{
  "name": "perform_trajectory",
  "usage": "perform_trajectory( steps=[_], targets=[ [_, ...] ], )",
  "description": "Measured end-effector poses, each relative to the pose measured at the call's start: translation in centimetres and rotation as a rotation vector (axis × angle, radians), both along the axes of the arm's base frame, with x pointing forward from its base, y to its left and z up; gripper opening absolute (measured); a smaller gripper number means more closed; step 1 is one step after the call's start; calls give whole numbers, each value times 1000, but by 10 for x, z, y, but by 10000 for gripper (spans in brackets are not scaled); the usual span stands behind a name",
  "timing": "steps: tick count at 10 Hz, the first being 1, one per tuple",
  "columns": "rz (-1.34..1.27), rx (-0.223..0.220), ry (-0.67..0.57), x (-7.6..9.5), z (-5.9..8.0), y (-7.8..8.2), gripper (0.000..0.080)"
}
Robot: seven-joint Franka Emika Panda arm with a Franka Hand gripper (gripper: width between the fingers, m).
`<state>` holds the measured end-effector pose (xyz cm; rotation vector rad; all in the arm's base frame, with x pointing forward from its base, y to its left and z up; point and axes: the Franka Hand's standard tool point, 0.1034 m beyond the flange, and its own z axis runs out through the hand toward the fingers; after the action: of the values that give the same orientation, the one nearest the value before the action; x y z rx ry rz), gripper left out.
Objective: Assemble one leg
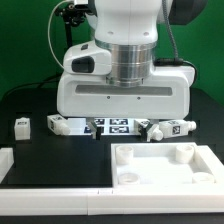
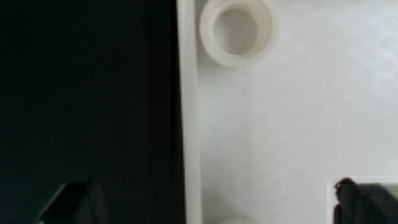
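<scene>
Gripper (image 2: 222, 205) fingers (image 2: 71, 205) spread wide, nothing between them, above white panel (image 2: 285, 130). One leg (image 1: 22, 126) at panel's 10 o'clock, exterior view.

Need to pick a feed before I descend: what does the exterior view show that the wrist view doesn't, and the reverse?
Exterior view only: the loose legs lying to either side of the marker board, the arm's body, and the whole panel. Wrist view only: how the fingers straddle the panel's edge. Both: the fingers, spread apart with nothing between them, the white panel, a round socket in it (I cannot tell which corner's), and the black table.
</scene>
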<state>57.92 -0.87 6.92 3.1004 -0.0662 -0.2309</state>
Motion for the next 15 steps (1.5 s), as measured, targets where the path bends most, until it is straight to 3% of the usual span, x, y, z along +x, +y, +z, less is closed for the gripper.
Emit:
perform_trajectory(
  steps=[1, 3, 5, 6, 9, 10, 11, 13, 14, 15],
  targets=[
    [-4, 0, 0, -1, 0, 1, 649],
    [-82, 11, 27, -26, 1, 13, 649],
    [-168, -13, 39, -45, 7, 40, 649],
    [-146, -24, 36, -43, 7, 49, 649],
    [-143, -16, 38, -43, 6, 49, 649],
    [-103, -9, 41, -44, 6, 46, 649],
    [-10, 12, 64, -50, 6, 23, 649],
    [52, 18, 132, -61, 21, -25, 649],
    [64, 19, 127, -60, 25, -41, 649],
    [51, 19, 136, -61, 27, -46, 649]
  ],
)
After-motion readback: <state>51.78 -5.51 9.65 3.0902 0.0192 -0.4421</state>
